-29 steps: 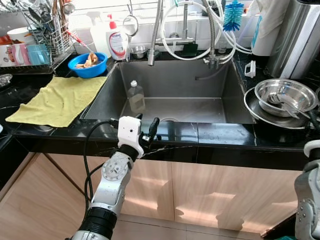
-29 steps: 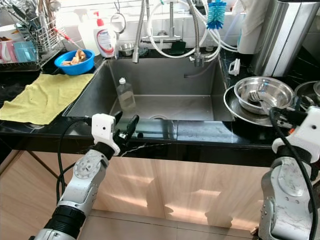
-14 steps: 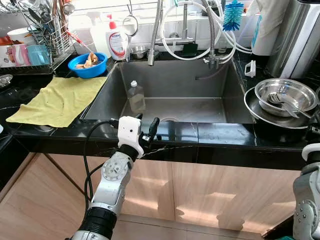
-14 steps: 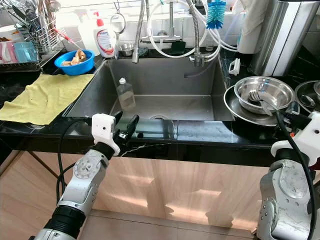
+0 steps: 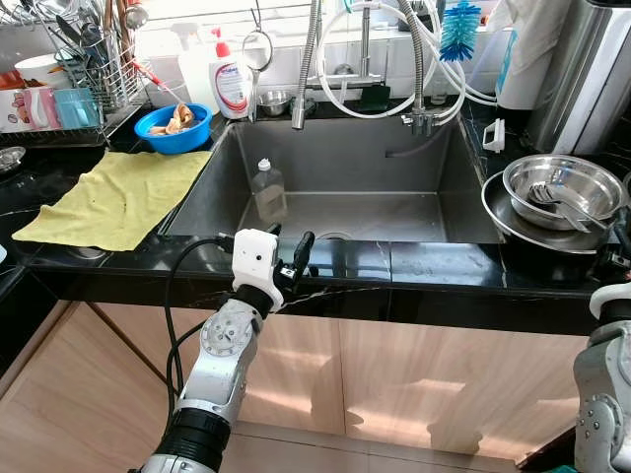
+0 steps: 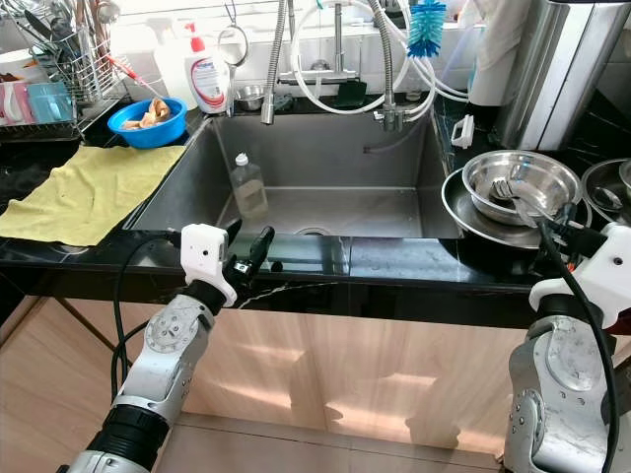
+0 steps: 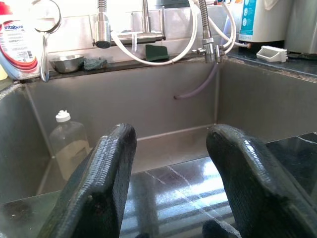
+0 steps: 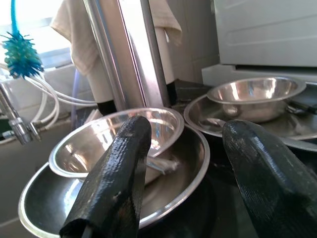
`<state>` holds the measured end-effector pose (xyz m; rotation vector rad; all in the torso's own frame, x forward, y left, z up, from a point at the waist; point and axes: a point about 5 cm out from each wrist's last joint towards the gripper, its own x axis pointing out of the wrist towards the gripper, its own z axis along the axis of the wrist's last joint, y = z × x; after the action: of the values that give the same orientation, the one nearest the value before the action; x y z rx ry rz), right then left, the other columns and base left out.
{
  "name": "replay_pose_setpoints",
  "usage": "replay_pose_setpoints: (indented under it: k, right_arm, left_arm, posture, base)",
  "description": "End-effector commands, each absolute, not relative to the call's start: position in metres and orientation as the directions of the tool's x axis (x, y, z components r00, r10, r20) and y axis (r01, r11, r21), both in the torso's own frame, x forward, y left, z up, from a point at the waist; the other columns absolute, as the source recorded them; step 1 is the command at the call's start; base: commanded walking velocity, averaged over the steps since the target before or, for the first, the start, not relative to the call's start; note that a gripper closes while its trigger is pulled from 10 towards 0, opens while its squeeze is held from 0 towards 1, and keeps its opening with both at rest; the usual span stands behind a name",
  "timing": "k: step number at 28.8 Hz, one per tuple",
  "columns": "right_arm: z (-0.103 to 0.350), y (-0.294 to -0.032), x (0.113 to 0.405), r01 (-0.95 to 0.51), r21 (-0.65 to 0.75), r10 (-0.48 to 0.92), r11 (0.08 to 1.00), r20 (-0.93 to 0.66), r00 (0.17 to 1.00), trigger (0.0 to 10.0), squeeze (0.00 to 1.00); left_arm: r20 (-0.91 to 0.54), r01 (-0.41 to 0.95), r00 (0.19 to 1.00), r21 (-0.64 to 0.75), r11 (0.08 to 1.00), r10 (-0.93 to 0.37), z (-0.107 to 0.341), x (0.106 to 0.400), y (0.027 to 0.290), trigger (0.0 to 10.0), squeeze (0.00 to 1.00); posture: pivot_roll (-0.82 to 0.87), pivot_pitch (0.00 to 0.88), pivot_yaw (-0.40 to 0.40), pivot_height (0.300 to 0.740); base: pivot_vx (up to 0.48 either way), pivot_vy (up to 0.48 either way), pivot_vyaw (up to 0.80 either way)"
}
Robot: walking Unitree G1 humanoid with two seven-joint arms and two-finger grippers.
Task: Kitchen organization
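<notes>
A: Anything different from a second ago?
B: Only on the right arm. The right gripper [image 6: 572, 229] sits a little lower now, by the near rim of the wide steel dish [image 6: 463, 219] under the steel bowl [image 6: 520, 184]
A: A steady drop?
B: Not quite. Its white wrist housing [image 6: 603, 271] sinks and slides inward a touch, away from the picture's edge
A: And the forearm?
B: The silver forearm [image 6: 557, 394] is lower as well, seen from both eyes. The black cable [image 6: 582, 315] running over it hangs in a slightly different curve
A: Does the gripper touch the dish?
B: Cannot tell
</notes>
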<state>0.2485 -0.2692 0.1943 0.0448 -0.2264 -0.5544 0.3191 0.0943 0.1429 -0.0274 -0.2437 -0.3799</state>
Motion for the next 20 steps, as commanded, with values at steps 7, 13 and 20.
replay_pose_setpoints:
  k: [7, 13, 20]
  right_arm:
    - [0.1866, -0.2658, 0.252, 0.506, 0.08, -0.513, 0.859, 0.157, 0.844, 10.0, 0.0]
    - [0.1849, -0.2652, 0.2531, 0.503, 0.068, -0.507, 0.862, 0.147, 0.849, 10.0, 0.0]
    - [0.1825, -0.2679, 0.253, 0.525, 0.055, -0.528, 0.849, 0.132, 0.839, 10.0, 0.0]
  left_arm:
    - [0.245, 0.358, 0.903, 0.027, 0.933, -0.353, 0.1464, 0.3205, 0.0985, 10.0, 0.0]
    - [0.246, 0.362, 0.901, 0.025, 0.932, -0.356, 0.1468, 0.3203, 0.0974, 10.0, 0.0]
    - [0.246, 0.362, 0.901, 0.026, 0.932, -0.357, 0.1468, 0.3201, 0.0969, 10.0, 0.0]
  posture:
    - [-0.15, 0.0, 0.097, 0.74]
    - [-0.15, 0.0, 0.098, 0.74]
    - [-0.15, 0.0, 0.097, 0.74]
  base:
    - [0.0, 0.0, 0.0]
    - [0.0, 0.0, 0.0]
    - [0.0, 0.0, 0.0]
